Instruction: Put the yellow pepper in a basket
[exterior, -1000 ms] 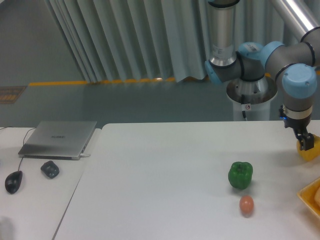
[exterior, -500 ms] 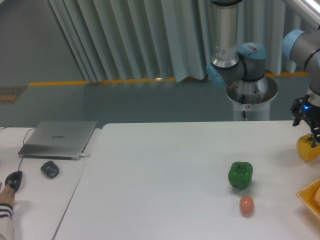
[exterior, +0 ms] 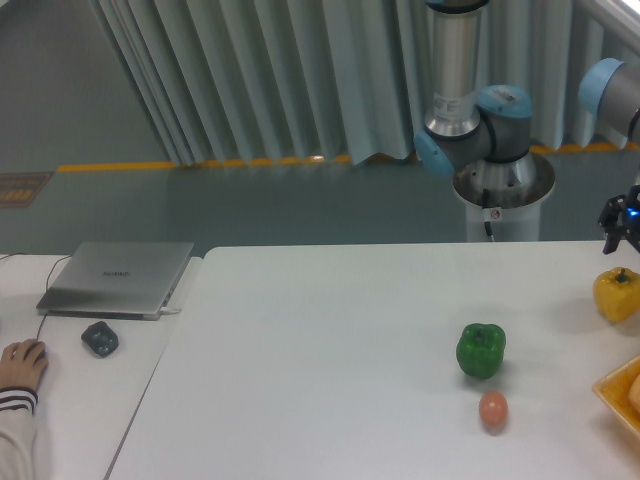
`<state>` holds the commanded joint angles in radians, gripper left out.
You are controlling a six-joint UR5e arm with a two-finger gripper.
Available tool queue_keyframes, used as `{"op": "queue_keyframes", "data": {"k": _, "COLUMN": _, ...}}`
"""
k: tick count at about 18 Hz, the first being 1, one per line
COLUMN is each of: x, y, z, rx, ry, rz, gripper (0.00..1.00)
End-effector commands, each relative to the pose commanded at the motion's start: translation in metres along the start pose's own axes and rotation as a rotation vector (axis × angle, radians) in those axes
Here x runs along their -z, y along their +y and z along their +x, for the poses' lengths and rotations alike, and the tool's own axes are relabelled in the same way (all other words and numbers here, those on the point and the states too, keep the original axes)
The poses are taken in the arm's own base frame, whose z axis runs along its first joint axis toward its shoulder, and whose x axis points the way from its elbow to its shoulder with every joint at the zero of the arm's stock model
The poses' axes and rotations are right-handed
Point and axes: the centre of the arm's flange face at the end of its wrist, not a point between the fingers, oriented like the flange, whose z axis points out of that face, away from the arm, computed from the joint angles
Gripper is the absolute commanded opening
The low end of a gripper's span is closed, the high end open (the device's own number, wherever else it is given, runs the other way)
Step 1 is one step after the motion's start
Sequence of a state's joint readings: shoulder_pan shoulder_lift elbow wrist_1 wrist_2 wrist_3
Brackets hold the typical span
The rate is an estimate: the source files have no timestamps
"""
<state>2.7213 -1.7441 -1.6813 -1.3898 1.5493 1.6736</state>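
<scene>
The desk (exterior: 330,330) is broad and mostly bare toward its left edge, so I have room there. The basket (exterior: 622,392) shows only a corner at the right edge, near the front, so I judge the carry short. The yellow pepper (exterior: 616,294) stands upright near the right edge, free of me. My gripper (exterior: 622,222) hangs just above it at the frame's border, holding nothing; whether its fingers are apart I cannot tell.
</scene>
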Motion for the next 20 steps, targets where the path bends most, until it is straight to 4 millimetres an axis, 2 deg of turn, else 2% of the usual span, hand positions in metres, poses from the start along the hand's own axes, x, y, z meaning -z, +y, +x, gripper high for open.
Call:
{"op": "queue_keyframes", "data": {"k": 6, "x": -0.013, "y": -0.008, "z": -0.004, "rx": -0.001, "ry": 0.031, "rz": -0.001, "gripper": 1.0}}
{"op": "queue_keyframes", "data": {"k": 17, "x": -0.032, "y": -0.007, "z": -0.005, "rx": 0.001, "ry": 0.081, "rz": -0.02, "gripper": 1.0}}
{"op": "queue_keyframes", "data": {"k": 20, "x": -0.038, "y": -0.022, "z": -0.004, "rx": 0.012, "ry": 0.092, "rz": -0.09, "gripper": 1.0}}
